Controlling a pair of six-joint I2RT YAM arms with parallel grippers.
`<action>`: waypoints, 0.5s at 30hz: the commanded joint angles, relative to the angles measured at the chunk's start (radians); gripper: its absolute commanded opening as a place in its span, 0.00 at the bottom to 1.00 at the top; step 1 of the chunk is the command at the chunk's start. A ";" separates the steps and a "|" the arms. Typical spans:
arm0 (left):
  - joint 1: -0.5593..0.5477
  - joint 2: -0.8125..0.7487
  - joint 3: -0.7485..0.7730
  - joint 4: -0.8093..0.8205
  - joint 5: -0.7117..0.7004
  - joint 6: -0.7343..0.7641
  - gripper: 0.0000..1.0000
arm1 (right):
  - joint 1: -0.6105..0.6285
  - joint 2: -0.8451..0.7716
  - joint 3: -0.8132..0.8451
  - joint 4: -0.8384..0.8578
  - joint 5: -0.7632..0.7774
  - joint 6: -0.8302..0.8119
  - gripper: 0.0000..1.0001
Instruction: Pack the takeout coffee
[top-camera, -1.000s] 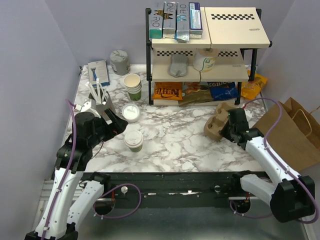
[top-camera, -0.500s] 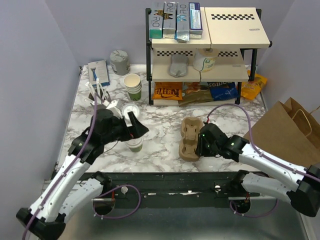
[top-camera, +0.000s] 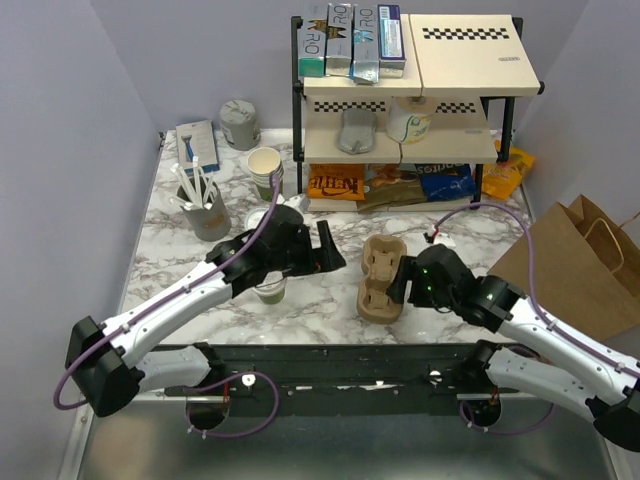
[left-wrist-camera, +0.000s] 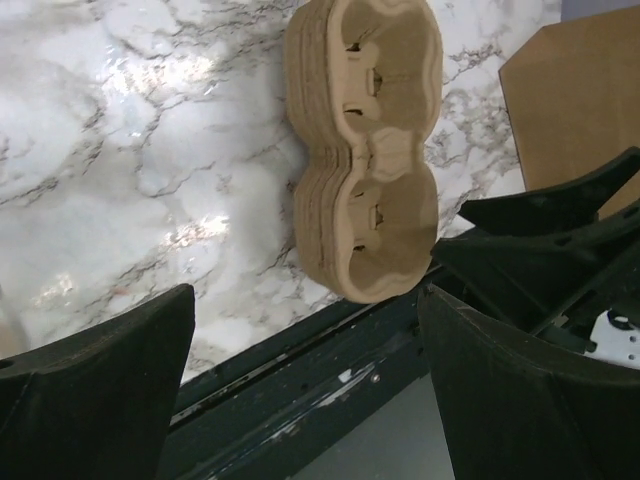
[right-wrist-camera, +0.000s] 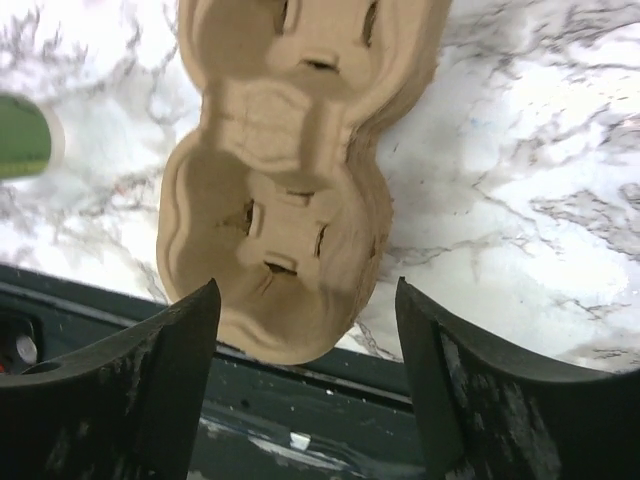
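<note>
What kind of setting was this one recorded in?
Probably a mock café counter in a lab booth: a stack of lidless cream-and-green paper cups, stacked brown moulded-pulp cup carriers, and a brown paper carry bag beside a marble-patterned tabletop.

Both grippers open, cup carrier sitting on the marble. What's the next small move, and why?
Probably swing the left gripper rightward to the cup carrier. Its jaws are open and empty, hanging between the coffee and the cup carrier. The carrier rests flat near the front edge of the table, both wells empty. The right gripper is open next to it, gripping nothing.
</note>
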 joint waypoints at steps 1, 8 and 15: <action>-0.018 0.133 0.122 0.056 -0.055 -0.015 0.99 | -0.114 0.029 0.029 0.007 0.087 0.040 0.75; -0.035 0.320 0.245 0.041 -0.072 0.014 0.99 | -0.213 0.120 0.053 0.191 0.025 -0.032 0.63; -0.035 0.408 0.293 0.052 -0.051 0.020 0.99 | -0.262 0.238 0.084 0.253 -0.042 -0.058 0.58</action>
